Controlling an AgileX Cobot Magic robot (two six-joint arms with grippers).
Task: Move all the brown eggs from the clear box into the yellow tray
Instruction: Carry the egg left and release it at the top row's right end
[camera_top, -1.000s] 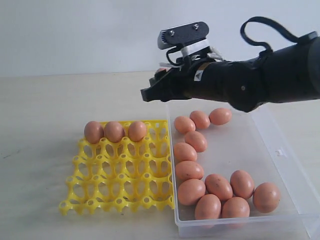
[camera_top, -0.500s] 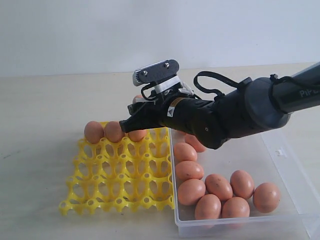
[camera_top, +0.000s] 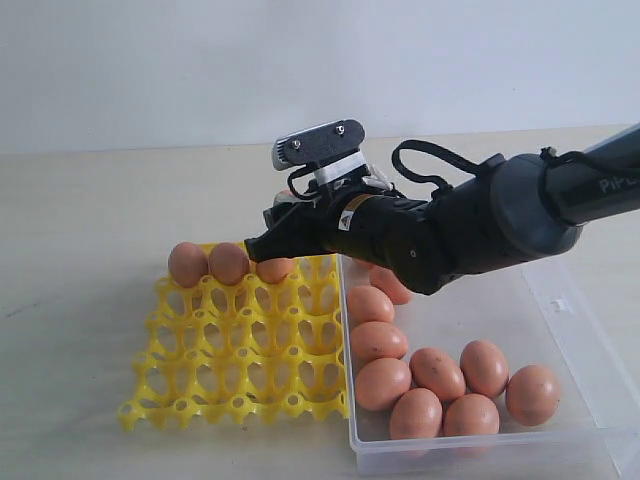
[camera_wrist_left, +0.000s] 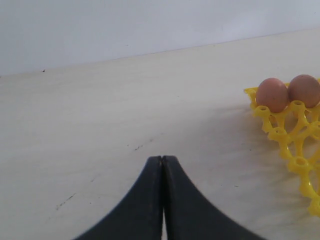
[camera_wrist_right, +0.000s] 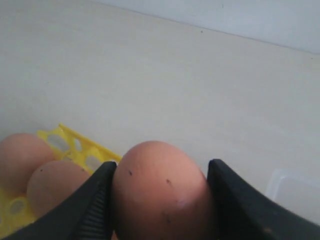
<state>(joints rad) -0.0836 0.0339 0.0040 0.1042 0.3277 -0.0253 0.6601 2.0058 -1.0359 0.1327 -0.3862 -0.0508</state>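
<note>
My right gripper (camera_top: 268, 238) is shut on a brown egg (camera_wrist_right: 160, 190), one black finger pressed on each side. It hangs just above the back row of the yellow tray (camera_top: 240, 340), over the third of three brown eggs (camera_top: 188, 264) seated there; that egg (camera_top: 273, 269) is partly hidden. Several brown eggs (camera_top: 437, 372) lie in the clear box (camera_top: 560, 300) to the tray's right. My left gripper (camera_wrist_left: 163, 159) is shut and empty, well above bare table beside the tray's corner (camera_wrist_left: 295, 140); it does not show in the exterior view.
The pale tabletop (camera_top: 80, 220) runs to a white wall behind. The right arm's black forearm (camera_top: 480, 225) crosses the back of the clear box and hides some eggs there. The box's latch tab (camera_top: 562, 305) sits on its right wall.
My right arm has swung down and to the left with the egg, from above the box's back edge to just over the tray's back row. The left gripper shows no change.
</note>
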